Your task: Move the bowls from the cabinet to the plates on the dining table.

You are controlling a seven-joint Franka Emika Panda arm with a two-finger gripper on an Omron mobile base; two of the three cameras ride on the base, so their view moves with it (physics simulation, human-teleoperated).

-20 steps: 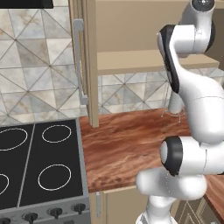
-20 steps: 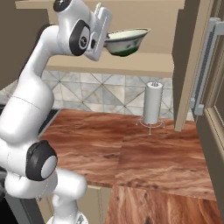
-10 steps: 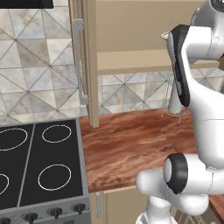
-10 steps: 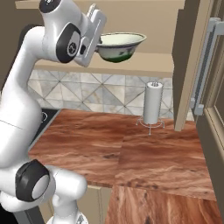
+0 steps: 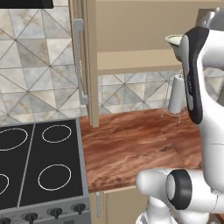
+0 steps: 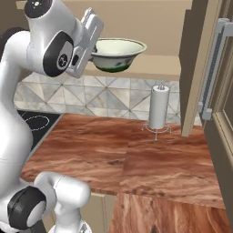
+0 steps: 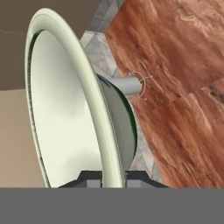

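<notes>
Above wooden counter [image 6: 136, 159], claw [image 6: 93, 45] pinches pale green bowl [image 6: 118, 53] rim.

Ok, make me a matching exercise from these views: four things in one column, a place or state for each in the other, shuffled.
Things:
1. bowl
2. paper roll
3. stove
4. cabinet door

Places or states:
A. upright on the counter by the tiled wall
B. open
C. held in the gripper, above the counter
D. set beside the wooden counter

Pairs: 1-C, 2-A, 3-D, 4-B
</notes>
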